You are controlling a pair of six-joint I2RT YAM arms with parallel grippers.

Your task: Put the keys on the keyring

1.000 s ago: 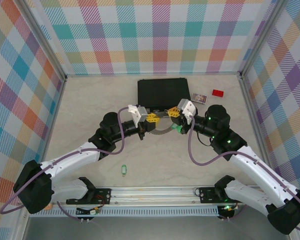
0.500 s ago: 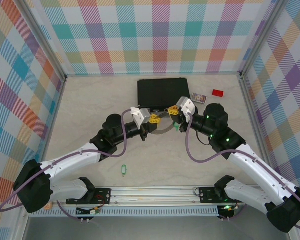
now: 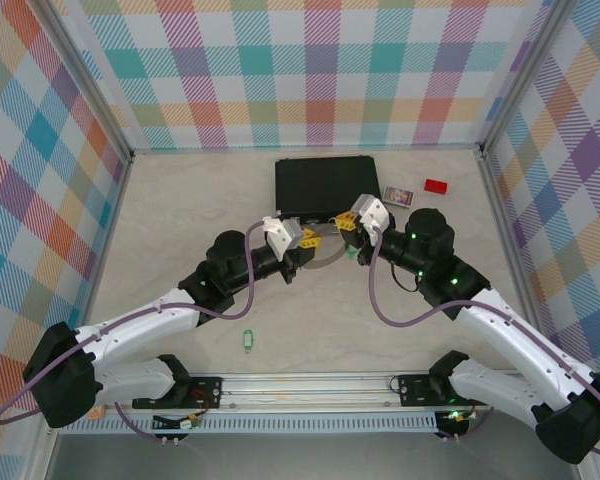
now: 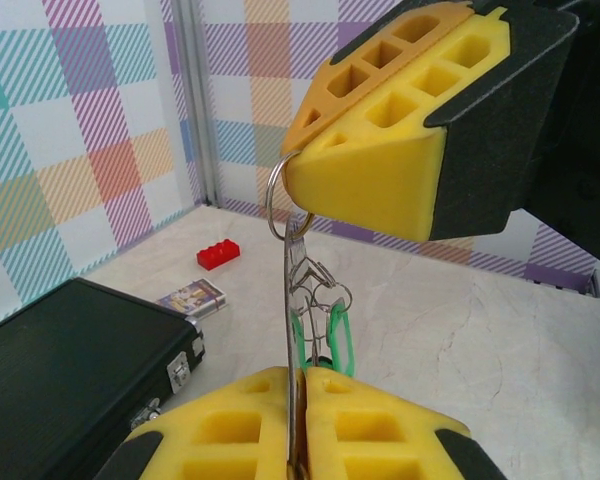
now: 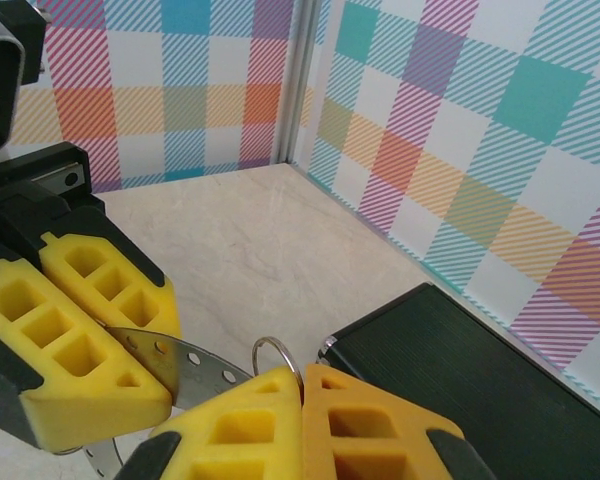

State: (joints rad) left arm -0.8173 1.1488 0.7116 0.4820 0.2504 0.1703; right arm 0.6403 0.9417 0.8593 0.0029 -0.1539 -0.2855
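Left wrist view: left gripper (image 4: 302, 382) pinched tight on keyring (image 5: 198, 365), seen edge-on. Right gripper (image 5: 302, 382) clamped on small wire loop (image 5: 277, 350); green key (image 4: 340, 335) hangs beneath. Second key (image 3: 247, 341) lies on table (image 3: 180, 200), well apart.

Lab test cell, prob.: plaid backdrop walls (image 3: 310, 70), alu frame (image 3: 98, 100), mounting rail (image 3: 310, 385) at tabletop (image 3: 180, 200) edge.

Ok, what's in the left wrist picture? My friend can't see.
The left gripper, with yellow foam fingers, pinches a large thin grey metal keyring, seen edge-on. Above, the right gripper pinches a small wire ring; a key with a bright-green plastic tag dangles beneath it.
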